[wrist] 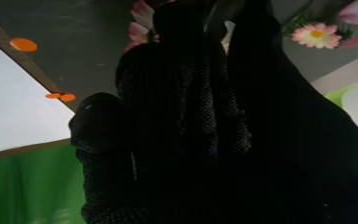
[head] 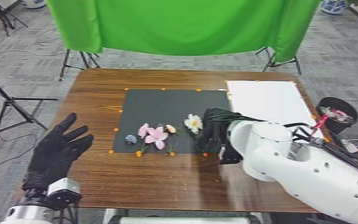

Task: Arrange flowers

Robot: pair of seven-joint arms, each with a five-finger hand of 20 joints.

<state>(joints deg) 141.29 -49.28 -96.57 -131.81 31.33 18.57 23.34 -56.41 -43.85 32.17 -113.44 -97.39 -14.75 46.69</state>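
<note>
Step in hand, as I read it, is adding to or adjusting the row of flowers; R hand is low over the near R part of the dark mat, just beside the white flower; can't tell how far open it is or if it has hold of a stem, though a pink flower shows close by it in the R wrist view, maybe held, maybe lying under; rest of the bunch is on the mat's near half: blue flower at the L end, big pink flower next along, small peach flower btwn that & the white one; white sheet lies just R of the mat; L hand is only slightly open, nothing in it, off by the table's L side, prob. just waiting; next move depends on the grip: if R hand has a stem, set it down in line w/ the others, let go & lift straight up; if not, get a light hold low on the stem, clear of petals; main risk is snagging the white flower or nudging its neighbours, as they sit v. close together.
</note>
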